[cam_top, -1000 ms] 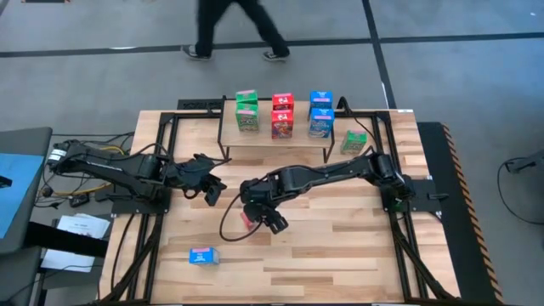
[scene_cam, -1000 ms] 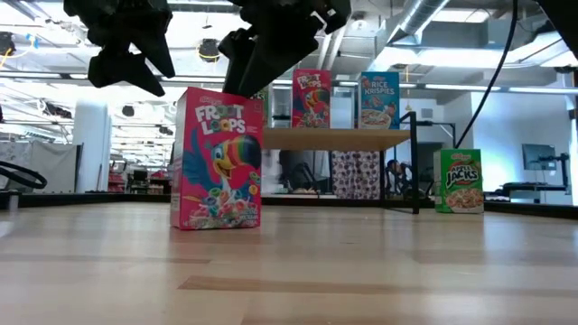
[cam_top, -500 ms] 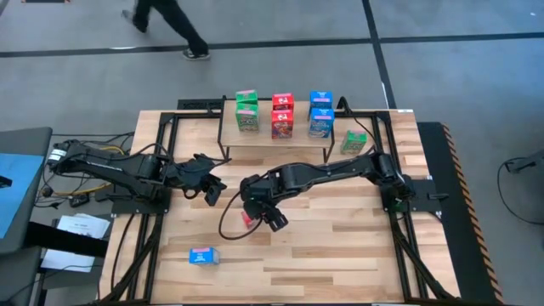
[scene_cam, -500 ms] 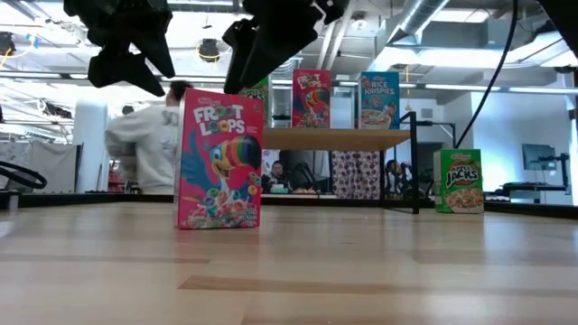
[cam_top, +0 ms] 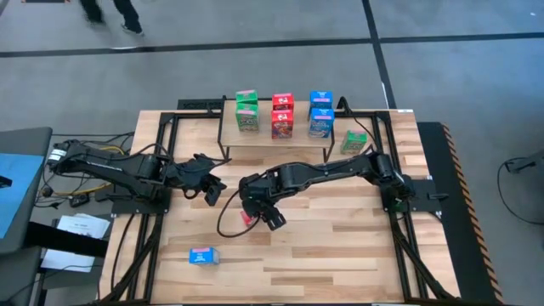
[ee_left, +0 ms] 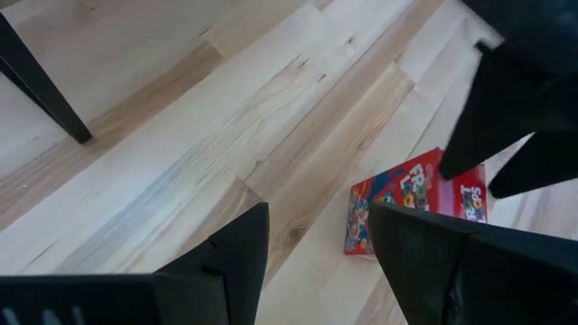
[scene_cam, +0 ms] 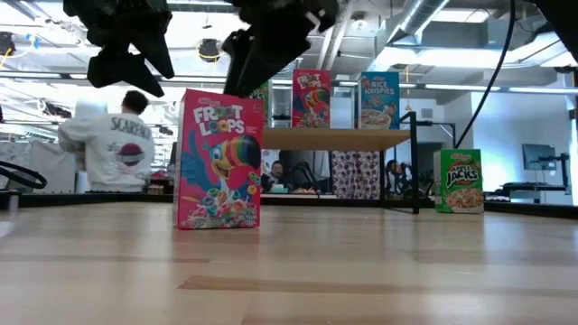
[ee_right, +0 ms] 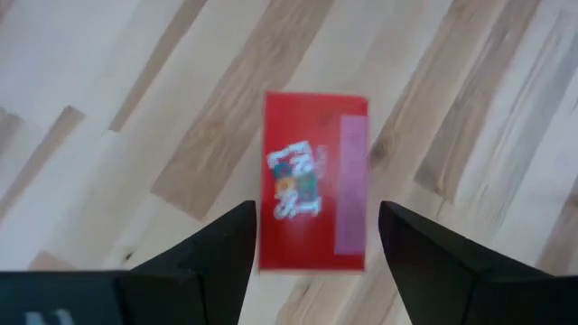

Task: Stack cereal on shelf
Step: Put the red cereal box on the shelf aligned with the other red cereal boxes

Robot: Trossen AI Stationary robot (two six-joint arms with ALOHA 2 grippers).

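Six boxes already sit on the shelf (cam_top: 276, 144). Three are left: a red box (ee_right: 314, 181), a green box (cam_top: 354, 141) and a blue box (cam_top: 203, 255) on the counter (cam_top: 340, 246). The right claw (cam_top: 259, 212) hangs open right above the red box, holding nothing. The left claw (cam_top: 210, 189) waits open nearby.

- the right gripper (cam_top: 257, 212) has barely moved in the high view, now directly over the red cereal box (cam_top: 247, 218).
- the person (cam_top: 109, 12) has walked from top centre to the top left corner of the high view.
- in the low view the person (scene_cam: 116, 144) now stands left of the red box.
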